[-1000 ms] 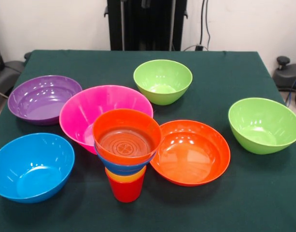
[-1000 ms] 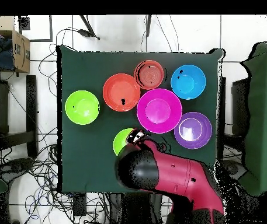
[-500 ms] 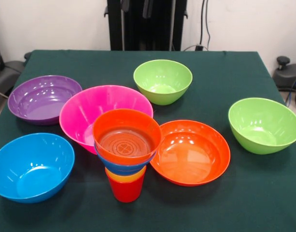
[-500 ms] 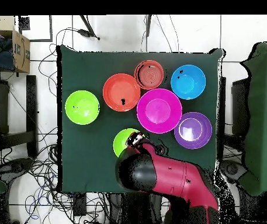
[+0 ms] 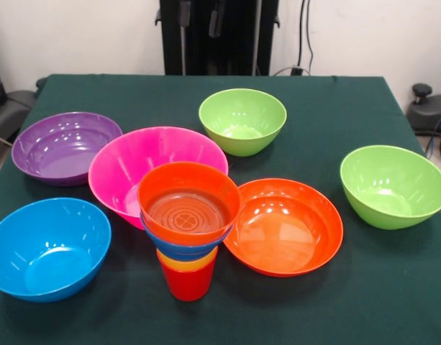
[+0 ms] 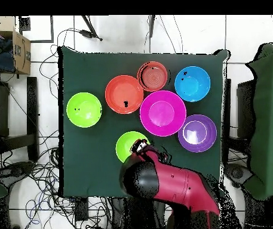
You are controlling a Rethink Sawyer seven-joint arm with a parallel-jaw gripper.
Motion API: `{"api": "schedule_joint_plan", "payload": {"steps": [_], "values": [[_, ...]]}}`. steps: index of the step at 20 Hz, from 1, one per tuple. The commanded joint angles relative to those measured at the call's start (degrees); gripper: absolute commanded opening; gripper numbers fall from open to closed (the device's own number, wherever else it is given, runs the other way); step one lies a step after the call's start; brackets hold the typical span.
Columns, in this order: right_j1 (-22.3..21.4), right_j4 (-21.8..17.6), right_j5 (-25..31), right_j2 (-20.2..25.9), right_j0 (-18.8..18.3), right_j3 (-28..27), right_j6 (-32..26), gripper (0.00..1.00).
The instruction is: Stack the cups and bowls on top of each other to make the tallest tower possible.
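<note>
Four pieces make up the tower (image 5: 187,230) as it stands: a red cup (image 5: 185,283) lowest, an orange cup (image 5: 187,262) nested in it, then a small blue bowl (image 5: 178,247), and a small orange-red bowl (image 5: 189,203) on top. It sits near the front edge of the table (image 5: 349,309), just beside the pink bowl (image 5: 130,162) and the large orange-red bowl (image 5: 288,228).

Six bowls are unstacked. The purple bowl (image 5: 60,146) and light blue bowl (image 5: 47,246) lie on one side; two lime green bowls sit apart, one toward the robot (image 5: 242,120) and one off to the side (image 5: 393,185).

Arm position: in the overhead view the red and black arm (image 6: 168,182) hangs over the table's robot-side edge, partly covering the nearer lime green bowl (image 6: 126,143). The gripper itself is hidden beneath the arm body there, and the front view shows only dark hardware at the top edge, but the jaws are open, and nothing appears to be carried.

Assessment: the step in hand looks like selecting the next bowl, probably that nearer lime green one, being next in size. The next move calls for a firm grasp on its rim, a lift clear of the pink bowl, and a centred, gentle placement, since the tower's narrow base makes it liable to tip.
</note>
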Motion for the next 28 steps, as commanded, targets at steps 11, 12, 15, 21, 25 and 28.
{"api": "schedule_joint_plan", "payload": {"steps": [11, 12, 15, 21, 25, 28], "values": [[11.4, -2.6, -13.7, -2.8, 4.3, 5.5, 7.7, 1.00], [11.9, -2.4, -14.4, -3.1, 4.7, 5.5, 7.8, 1.00], [13.5, -2.2, -16.7, -3.8, 5.4, 5.7, 7.8, 1.00], [17.3, -1.3, -21.9, -4.5, 6.3, 6.2, 8.7, 1.00], [19.9, -0.6, -24.8, -5.0, 7.0, 6.5, 9.2, 1.00], [21.6, -0.3, -26.6, -5.3, 7.1, 6.5, 9.3, 1.00]]}}
